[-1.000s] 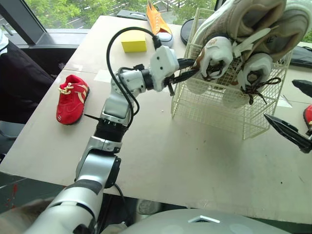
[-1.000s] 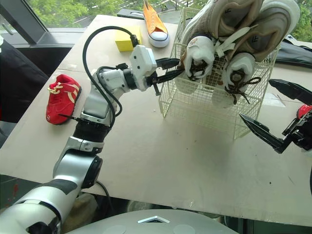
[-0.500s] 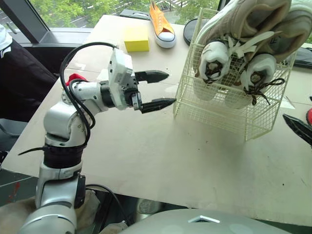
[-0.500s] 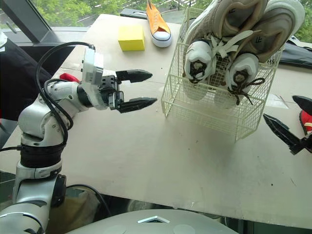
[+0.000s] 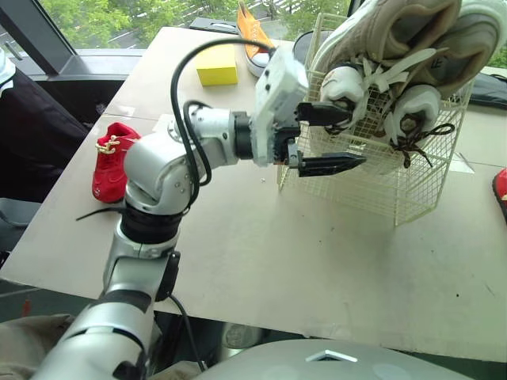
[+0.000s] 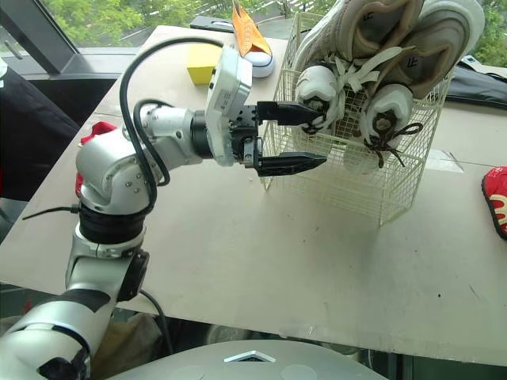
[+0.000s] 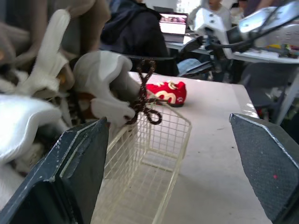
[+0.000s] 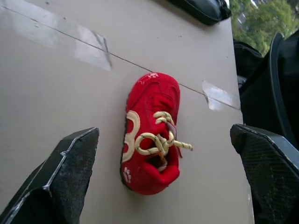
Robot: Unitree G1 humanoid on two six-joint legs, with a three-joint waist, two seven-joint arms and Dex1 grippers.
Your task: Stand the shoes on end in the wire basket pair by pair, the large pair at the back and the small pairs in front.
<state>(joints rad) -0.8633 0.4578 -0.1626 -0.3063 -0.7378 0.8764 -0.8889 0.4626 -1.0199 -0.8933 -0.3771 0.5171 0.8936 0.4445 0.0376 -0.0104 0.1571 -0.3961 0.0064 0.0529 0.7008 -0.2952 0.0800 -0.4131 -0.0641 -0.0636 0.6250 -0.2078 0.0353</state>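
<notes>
**Hovering open-jawed at a basket loaded with the large pair**

Finds the wire basket point(image 6: 348, 186) on the tan table point(image 6: 277, 261), with the large pair of beige sneakers point(image 6: 380, 32) standing on end inside it, side by side. Notes their upper ends rising well above the rim and a dark lace hanging over the front mesh.

Places the left gripper point(image 6: 319, 136) at the basket's front left corner, jaws spread wide and holding nothing. Sets one finger level with the nearer sneaker and the other against the mesh below. Cannot tell whether either finger touches.

Locates one small red shoe point(image 5: 115, 158) lying on the table's left side, well apart from the basket. Locates a second red shoe point(image 8: 150, 133) on the table at the right, under the right gripper point(image 8: 163, 131), whose jaws are also wide open and clear of it.

Logs an orange sneaker point(image 6: 249, 43) and a yellow block point(image 5: 217, 66) at the table's far side, to the left of the basket.
</notes>
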